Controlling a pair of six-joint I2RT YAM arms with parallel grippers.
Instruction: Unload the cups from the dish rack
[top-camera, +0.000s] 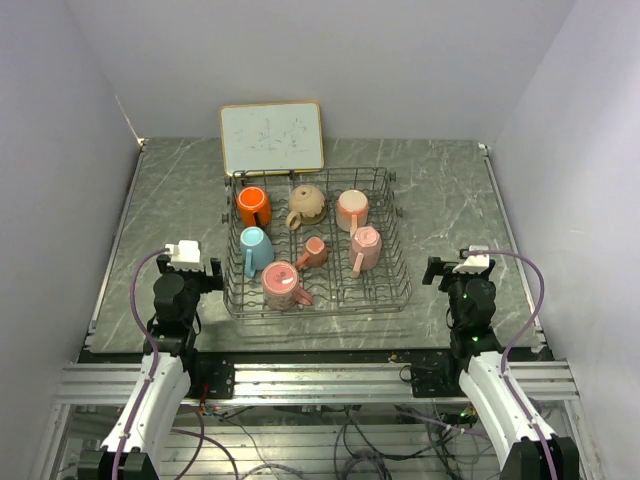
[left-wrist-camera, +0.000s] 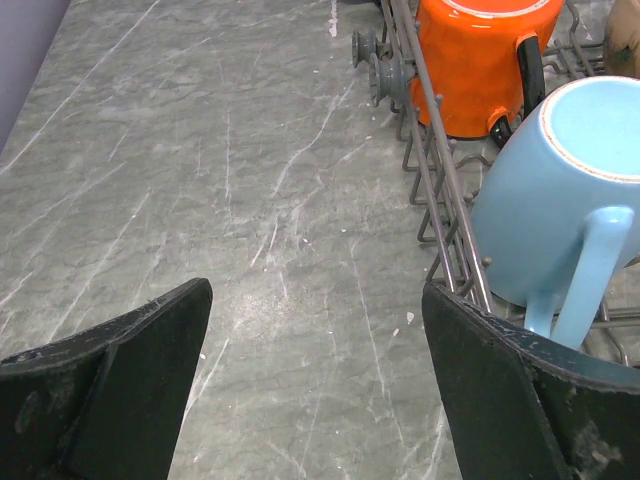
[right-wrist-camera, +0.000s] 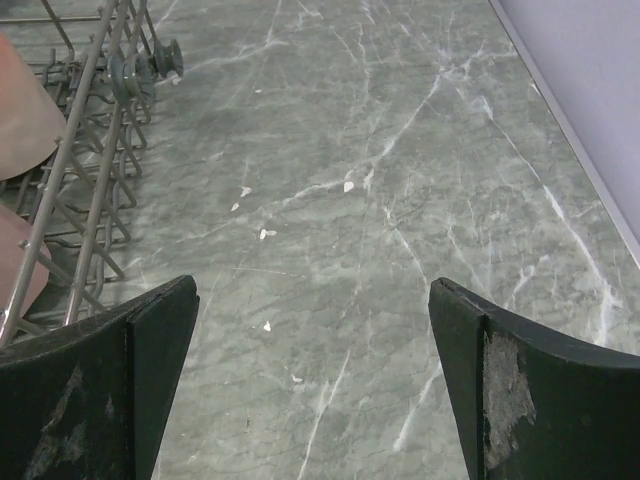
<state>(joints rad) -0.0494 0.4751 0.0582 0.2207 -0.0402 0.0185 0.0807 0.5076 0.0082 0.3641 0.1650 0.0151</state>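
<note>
Step judged: unloading not yet begun, nothing lifted. On the grey marbled table (top-camera: 440, 200) the dish rack (top-camera: 318, 243) is centred, seven mugs counted inside. A whiteboard (top-camera: 272, 137) is propped at its 12 o'clock. The left gripper (left-wrist-camera: 318, 295) is placed at the rack's 8 o'clock, the right gripper (right-wrist-camera: 315, 288) at 4 o'clock; both sets of jaws are spread wide and empty. The light blue mug (left-wrist-camera: 540, 200) is judged the nearest pick. The rack's rim wire stands between, so an approach from above is called for. The orange mug (left-wrist-camera: 475, 60) sits at its 12 o'clock.
</note>
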